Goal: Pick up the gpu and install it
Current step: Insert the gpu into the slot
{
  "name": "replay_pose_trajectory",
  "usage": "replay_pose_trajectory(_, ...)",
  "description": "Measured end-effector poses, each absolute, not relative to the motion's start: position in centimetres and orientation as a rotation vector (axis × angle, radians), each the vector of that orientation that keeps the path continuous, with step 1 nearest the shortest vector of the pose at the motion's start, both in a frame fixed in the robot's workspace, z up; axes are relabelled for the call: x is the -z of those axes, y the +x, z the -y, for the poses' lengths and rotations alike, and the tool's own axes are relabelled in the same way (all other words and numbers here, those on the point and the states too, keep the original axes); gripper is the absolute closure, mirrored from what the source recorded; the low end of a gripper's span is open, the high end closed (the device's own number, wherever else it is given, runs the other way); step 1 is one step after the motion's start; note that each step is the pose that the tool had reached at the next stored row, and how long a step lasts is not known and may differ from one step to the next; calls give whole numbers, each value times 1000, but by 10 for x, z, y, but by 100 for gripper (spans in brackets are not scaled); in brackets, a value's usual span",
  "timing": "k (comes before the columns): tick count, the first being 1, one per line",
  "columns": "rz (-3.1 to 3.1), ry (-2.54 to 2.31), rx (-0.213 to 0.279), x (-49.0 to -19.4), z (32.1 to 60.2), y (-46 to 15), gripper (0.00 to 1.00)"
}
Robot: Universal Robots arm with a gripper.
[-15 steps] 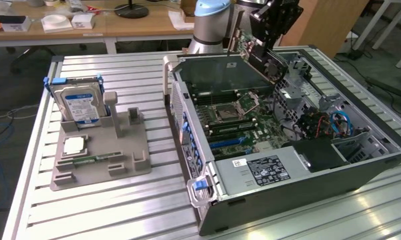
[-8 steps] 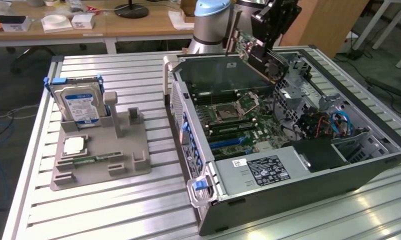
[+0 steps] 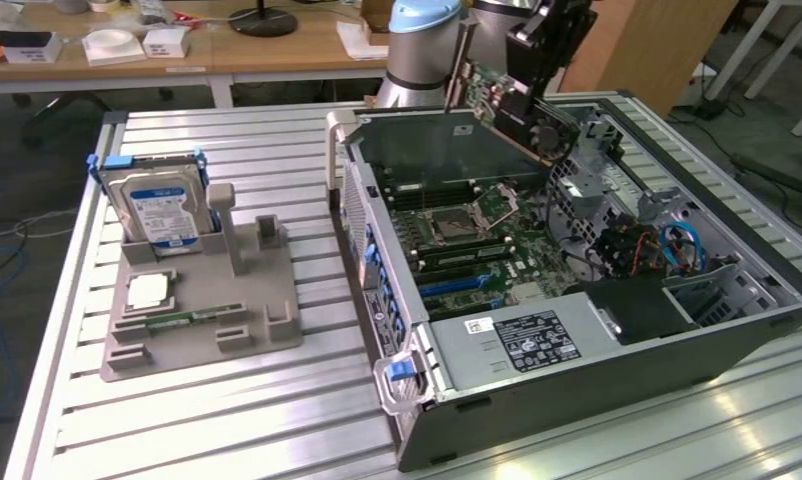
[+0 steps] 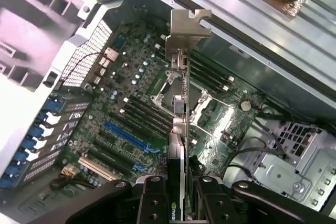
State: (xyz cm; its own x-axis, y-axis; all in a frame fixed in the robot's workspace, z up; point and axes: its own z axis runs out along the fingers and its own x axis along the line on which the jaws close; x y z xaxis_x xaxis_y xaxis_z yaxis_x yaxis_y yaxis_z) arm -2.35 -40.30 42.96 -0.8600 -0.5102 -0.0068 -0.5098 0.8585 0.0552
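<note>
The gpu (image 3: 497,100), a dark green-black card with a thin silver bracket at one end, hangs tilted over the back part of the open computer case (image 3: 575,385). My gripper (image 3: 532,88) is shut on its edge from above. In the wrist view the gpu (image 4: 181,108) is seen edge-on, running from my gripper (image 4: 179,190) out to the silver bracket (image 4: 188,27). It hovers above the motherboard (image 4: 126,93), apart from it. The blue expansion slot (image 4: 128,136) lies beside the card's line. Black fingers (image 4: 152,198) clamp the card on both sides.
A grey fixture (image 3: 201,320) on the slatted metal table holds an upright hard drive (image 3: 161,212), a processor chip (image 3: 150,290) and a green memory stick (image 3: 188,320). Case walls, drive cage (image 3: 641,250) and cables surround the motherboard. A desk (image 3: 241,45) stands behind.
</note>
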Motion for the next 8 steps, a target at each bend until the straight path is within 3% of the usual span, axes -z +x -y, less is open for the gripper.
replay_pose_trajectory(8,2956,1026,85,-429,403,-24,74)
